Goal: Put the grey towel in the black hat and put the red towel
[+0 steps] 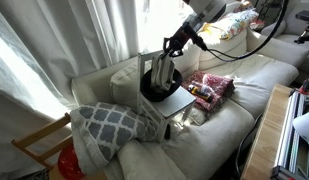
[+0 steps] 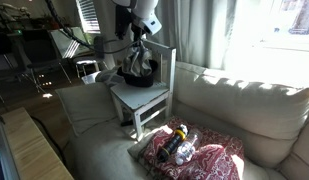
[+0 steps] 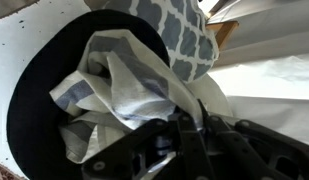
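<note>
The gripper [image 3: 180, 122] was seen with its jaws drawn together on a fold of the grey towel [image 3: 124, 85]. The towel was bunched inside the black hat [image 3: 39, 100], directly beneath the fingers. The hat was seated on 1 white chair [image 2: 144, 102] (itself placed on the sofa [image 1: 249, 75]). The red towel [image 1: 212, 85] was seen lying on the sofa beside the chair, well apart from the gripper.
</note>
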Robot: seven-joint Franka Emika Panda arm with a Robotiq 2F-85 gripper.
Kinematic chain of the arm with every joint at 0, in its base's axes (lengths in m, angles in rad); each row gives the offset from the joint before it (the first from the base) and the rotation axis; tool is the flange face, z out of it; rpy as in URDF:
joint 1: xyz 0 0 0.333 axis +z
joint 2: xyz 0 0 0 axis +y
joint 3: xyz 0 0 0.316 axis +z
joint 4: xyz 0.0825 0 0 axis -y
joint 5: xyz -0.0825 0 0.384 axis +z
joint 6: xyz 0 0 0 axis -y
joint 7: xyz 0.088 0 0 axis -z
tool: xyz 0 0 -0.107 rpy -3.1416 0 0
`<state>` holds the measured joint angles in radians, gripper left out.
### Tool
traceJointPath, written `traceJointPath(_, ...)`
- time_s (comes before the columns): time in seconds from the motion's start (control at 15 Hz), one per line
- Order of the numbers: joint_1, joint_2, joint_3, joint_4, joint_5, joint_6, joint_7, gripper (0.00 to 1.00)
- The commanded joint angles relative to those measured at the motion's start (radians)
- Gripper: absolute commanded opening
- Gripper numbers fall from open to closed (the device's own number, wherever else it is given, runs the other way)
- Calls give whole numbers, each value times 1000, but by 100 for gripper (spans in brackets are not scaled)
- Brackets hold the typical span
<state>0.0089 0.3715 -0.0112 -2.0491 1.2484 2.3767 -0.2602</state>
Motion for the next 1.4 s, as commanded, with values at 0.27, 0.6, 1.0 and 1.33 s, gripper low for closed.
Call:
traceJointPath(0.27,16,36,7,47,-149,20,75,62)
traceJointPath(0.6,32,11,-30,36,-346,85,188,99)
traceJointPath(1.0,-49,29,0,27,-395,38,152,100)
traceJointPath(1.33,-113,79,23,27,-356,11,13,100)
